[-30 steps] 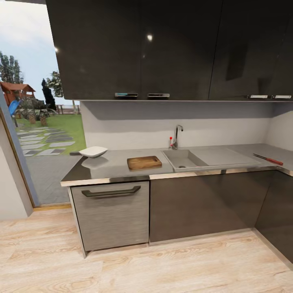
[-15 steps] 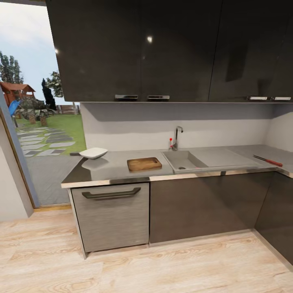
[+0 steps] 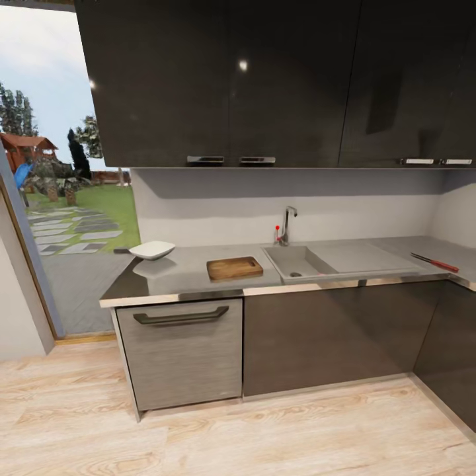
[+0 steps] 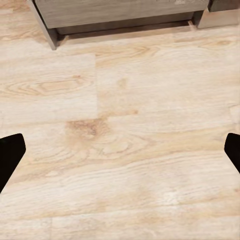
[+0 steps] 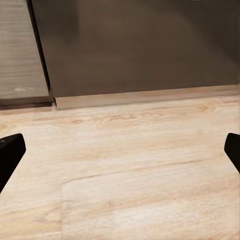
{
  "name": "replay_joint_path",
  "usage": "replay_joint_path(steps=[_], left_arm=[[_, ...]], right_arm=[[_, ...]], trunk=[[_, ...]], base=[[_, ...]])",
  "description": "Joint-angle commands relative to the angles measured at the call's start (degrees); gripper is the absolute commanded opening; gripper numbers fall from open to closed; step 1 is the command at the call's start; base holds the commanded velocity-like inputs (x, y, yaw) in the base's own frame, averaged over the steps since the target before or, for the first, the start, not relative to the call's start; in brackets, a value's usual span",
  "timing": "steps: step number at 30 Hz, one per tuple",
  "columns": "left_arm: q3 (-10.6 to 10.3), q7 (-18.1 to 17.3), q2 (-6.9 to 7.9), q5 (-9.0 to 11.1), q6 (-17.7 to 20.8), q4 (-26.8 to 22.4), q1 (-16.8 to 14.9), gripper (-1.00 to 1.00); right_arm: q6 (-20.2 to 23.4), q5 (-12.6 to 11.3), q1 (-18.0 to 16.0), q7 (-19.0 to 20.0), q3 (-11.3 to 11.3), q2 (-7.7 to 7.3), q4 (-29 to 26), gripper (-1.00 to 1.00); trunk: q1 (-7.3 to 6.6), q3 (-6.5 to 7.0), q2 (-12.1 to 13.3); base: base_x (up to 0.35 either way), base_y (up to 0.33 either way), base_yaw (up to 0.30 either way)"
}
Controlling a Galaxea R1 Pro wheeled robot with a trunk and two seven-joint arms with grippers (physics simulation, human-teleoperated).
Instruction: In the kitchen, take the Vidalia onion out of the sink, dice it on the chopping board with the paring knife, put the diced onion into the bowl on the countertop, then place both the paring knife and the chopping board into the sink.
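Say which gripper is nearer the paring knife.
Right, probably: the right gripper faces the dark cabinet below the sink, the left gripper the grey drawer front, farther from the paring knife.

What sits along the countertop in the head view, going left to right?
bowl → chopping board → sink basin, with the tap behind it → drainboard → paring knife

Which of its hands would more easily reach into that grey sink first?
Probably the right: the rectangular grey sink sits right of centre in the head view. Both hands, left hand and right hand, hang open over the floor.
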Motion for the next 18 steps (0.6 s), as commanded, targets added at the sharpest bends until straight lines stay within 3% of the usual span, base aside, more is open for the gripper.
replay_joint_path(steps=[1,18], left_arm=[[-0.31,0.48,0.02,-0.19,-0.13,0.05,-0.04,1.00],[-0.40,0.56,-0.07,0.28,-0.05,0.42,-0.04,1.00]], right_arm=[[-0.06,0.61,-0.03,-0.52,-0.14,0.04,-0.02,1.00],[-0.28,0.55,-0.02,-0.95,-0.21,0.08,-0.02,1.00]], trunk=[[-0.23,0.12,0.38],[-3.96,3.17,7.19]], base=[[0.000,0.000,0.000],[0.000,0.000,0.000]])
